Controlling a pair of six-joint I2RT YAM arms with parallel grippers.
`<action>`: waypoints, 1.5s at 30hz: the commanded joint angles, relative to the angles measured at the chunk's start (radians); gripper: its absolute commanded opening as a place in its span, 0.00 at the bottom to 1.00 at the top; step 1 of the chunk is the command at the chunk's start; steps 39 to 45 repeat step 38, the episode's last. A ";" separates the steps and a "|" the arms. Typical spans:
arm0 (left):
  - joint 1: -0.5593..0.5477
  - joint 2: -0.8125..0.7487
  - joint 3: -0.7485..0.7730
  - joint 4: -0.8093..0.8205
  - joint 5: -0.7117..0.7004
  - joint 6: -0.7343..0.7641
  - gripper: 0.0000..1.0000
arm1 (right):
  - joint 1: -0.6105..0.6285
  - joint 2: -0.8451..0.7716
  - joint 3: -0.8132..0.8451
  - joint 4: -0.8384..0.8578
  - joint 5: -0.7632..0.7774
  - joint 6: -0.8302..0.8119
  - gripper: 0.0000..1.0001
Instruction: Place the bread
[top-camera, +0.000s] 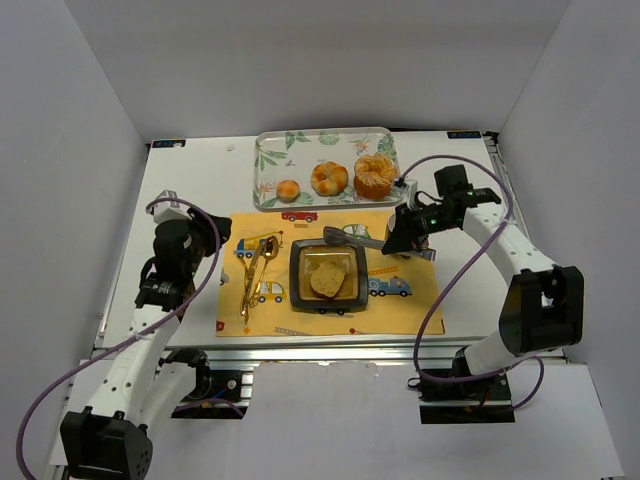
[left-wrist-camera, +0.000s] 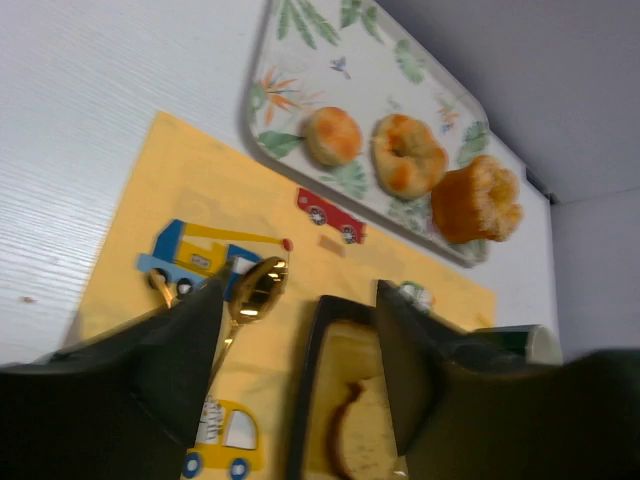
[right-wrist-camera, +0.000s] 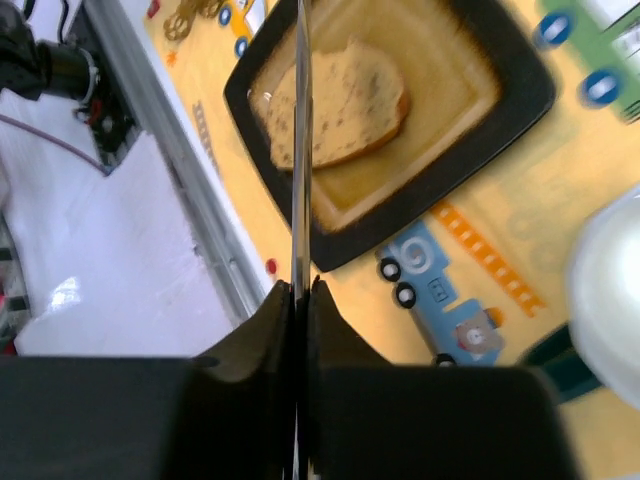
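Note:
The bread (top-camera: 327, 278), an oval tan slice with a brown crust, lies in a black square plate (top-camera: 297, 275) on the yellow placemat. The right wrist view has the slice (right-wrist-camera: 335, 105) just beyond my right gripper (right-wrist-camera: 300, 285). That gripper (top-camera: 397, 240) is shut on a thin metal utensil (right-wrist-camera: 300, 150), seen edge-on; its grey far end (top-camera: 340, 238) reaches over the plate's back rim. My left gripper (left-wrist-camera: 300, 370) stands open left of the plate (left-wrist-camera: 315, 370), nothing between its fingers; the bread (left-wrist-camera: 365, 440) shows partly behind the right finger (left-wrist-camera: 410, 370).
A floral tray (top-camera: 270, 165) at the back holds a small roll (top-camera: 288, 190), a golden roll (top-camera: 329, 178) and a sugar-dusted ring pastry (top-camera: 374, 176). A gold spoon and fork (top-camera: 255, 270) lie on the placemat (top-camera: 410, 310) left of the plate. White walls enclose the table.

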 joint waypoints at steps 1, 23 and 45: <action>0.005 0.029 -0.016 0.094 0.130 0.001 0.43 | -0.031 -0.084 0.080 0.136 -0.009 0.072 0.00; -0.516 0.696 0.282 -0.048 0.120 0.409 0.65 | -0.433 0.094 -0.276 0.853 0.706 0.166 0.44; -0.555 0.784 0.339 -0.025 0.156 0.463 0.68 | -0.442 -0.097 -0.191 0.672 0.701 0.080 0.89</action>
